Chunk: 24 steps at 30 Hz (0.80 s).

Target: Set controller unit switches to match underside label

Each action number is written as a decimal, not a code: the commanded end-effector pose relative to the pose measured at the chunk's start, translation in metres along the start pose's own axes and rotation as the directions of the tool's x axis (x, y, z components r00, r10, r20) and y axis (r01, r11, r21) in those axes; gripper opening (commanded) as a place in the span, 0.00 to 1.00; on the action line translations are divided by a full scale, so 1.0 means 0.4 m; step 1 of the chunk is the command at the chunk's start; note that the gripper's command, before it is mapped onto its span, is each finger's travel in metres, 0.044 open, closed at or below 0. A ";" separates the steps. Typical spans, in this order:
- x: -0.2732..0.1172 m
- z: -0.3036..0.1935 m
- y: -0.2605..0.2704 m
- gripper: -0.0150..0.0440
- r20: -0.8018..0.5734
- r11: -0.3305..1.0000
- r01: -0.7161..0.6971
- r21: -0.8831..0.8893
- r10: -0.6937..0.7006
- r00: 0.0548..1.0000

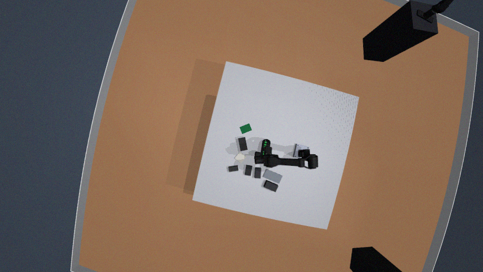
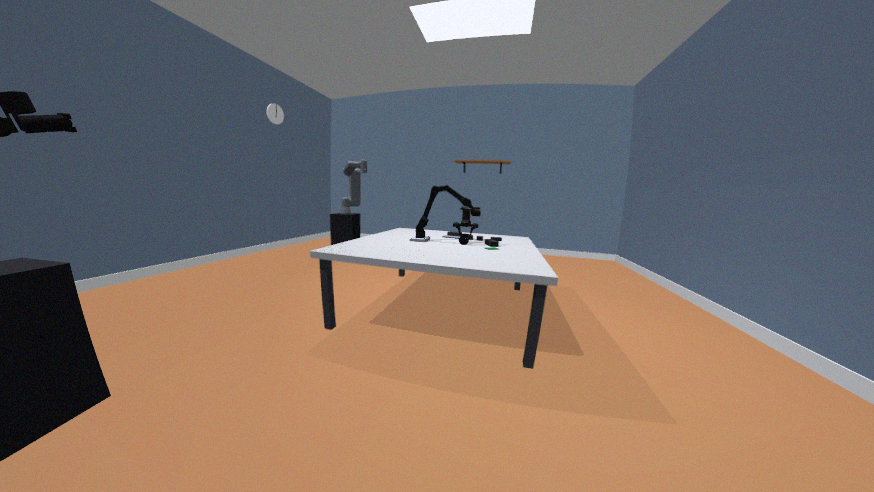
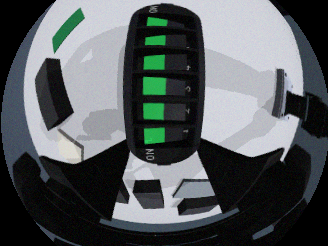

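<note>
The dark grey controller unit (image 1: pixel 263 142) (image 2: pixel 464 239) (image 3: pixel 165 99) lies lengthwise in the wrist view, switch side facing the camera and base away. Its six green switch ends are on the left, numbers on the right, with number 1 nearest my fingers. Which ends are pressed down is hard to tell. The label is hidden. My gripper (image 1: pixel 264 152) (image 2: pixel 465 232) (image 3: pixel 163 142) points down, its wide-set fingers shut on both sides of the unit's near end. The unit is low over the bench (image 1: pixel 287 91) (image 2: pixel 397 253) (image 3: pixel 250 40); whether it touches is unclear.
A green board (image 1: pixel 245 128) (image 2: pixel 491 248) (image 3: pixel 68 30) and a dark block (image 1: pixel 242 144) (image 3: pixel 53 94) lie left of the unit. A cream piece (image 1: pixel 240 156) (image 3: pixel 70 147), several dark blocks and a grey plate (image 1: pixel 272 176) (image 3: pixel 195 188) lie nearer the fingers. The arm base (image 1: pixel 300 150) is right.
</note>
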<state>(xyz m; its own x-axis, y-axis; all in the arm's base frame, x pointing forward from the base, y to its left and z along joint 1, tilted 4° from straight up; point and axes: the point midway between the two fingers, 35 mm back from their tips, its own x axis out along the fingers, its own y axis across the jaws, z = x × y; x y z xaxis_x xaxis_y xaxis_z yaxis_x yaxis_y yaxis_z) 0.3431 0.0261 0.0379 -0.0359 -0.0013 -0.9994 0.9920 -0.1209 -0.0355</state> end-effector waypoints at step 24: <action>0.027 0.002 -0.001 0.96 0.001 1.000 0.001 0.002 -0.001 1.000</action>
<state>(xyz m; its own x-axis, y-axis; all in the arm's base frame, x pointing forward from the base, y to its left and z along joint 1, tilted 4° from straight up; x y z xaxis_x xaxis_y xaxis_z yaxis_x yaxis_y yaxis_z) 0.3425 0.0252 0.0271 -0.0365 -0.0017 -0.9993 0.9917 -0.1233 -0.0360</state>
